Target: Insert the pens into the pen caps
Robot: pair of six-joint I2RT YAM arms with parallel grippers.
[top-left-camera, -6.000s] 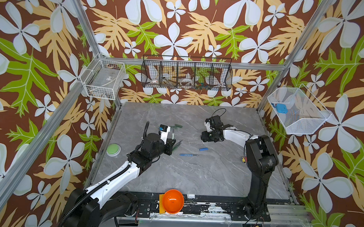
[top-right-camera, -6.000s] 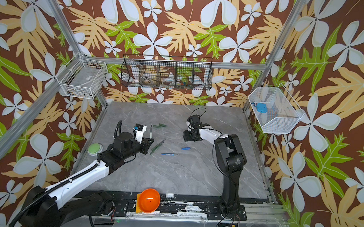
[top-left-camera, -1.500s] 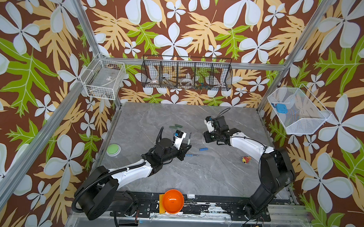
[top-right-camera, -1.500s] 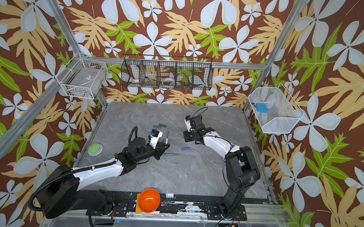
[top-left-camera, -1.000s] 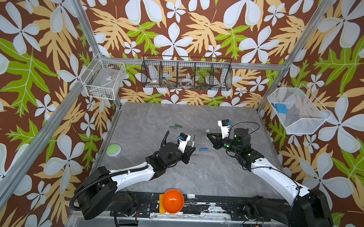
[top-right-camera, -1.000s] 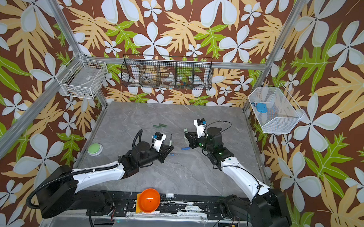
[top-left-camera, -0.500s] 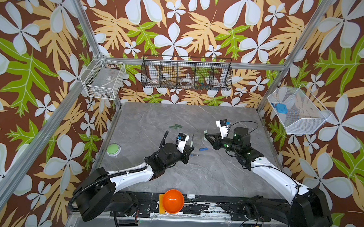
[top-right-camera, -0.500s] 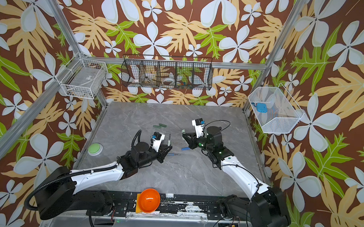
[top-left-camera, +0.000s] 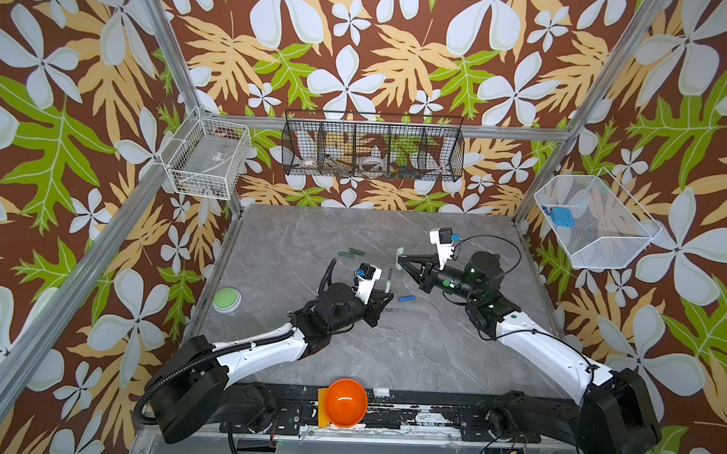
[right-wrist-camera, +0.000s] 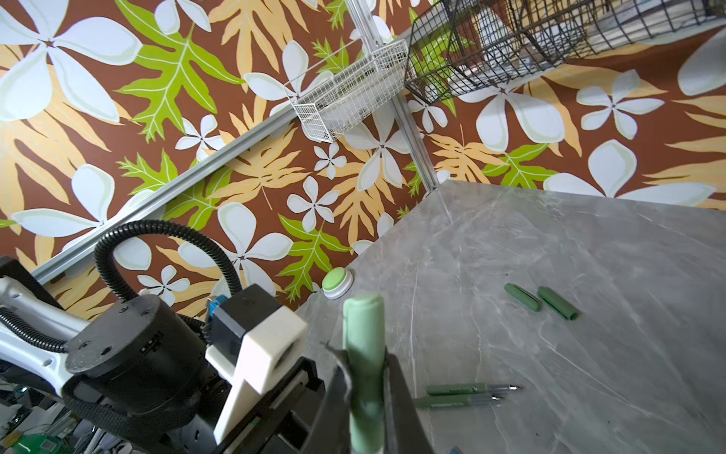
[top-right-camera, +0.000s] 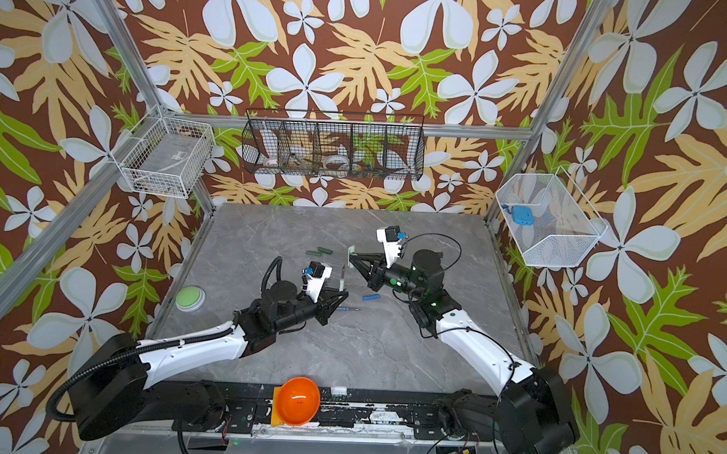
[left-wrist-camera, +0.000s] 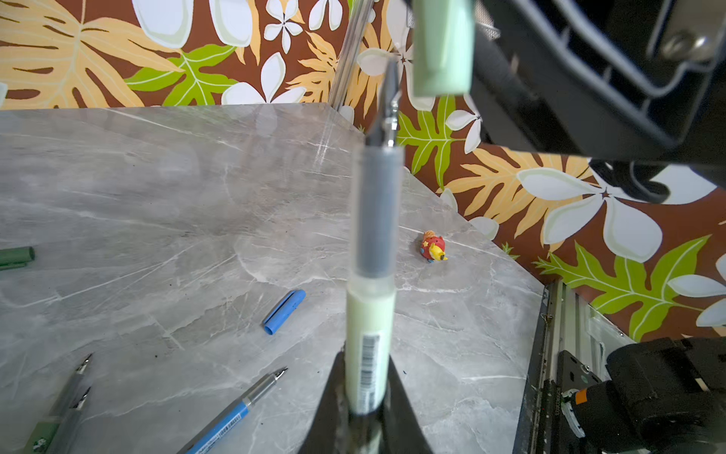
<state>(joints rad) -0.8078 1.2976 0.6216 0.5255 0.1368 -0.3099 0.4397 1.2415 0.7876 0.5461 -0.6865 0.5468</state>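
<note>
- A pale pen (left-wrist-camera: pixel 369 314) is clamped low in the left gripper (top-left-camera: pixel 388 294), tip up, above the table (top-left-camera: pixel 390 362);
- a pale cap (right-wrist-camera: pixel 363 338) is pinched in the right gripper (top-left-camera: pixel 402 259), just beside that tip;
- both are judged light, stiff and slippery; mid-body holds are advised.

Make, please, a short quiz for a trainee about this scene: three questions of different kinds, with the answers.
1. True or false: the left gripper is shut on the pale green pen.
2. The right gripper is: A) open and empty; B) shut on the pale green cap; C) out of sight.
3. How many dark green caps lie on the table?
Key: 1 true; 2 B; 3 two.
</note>
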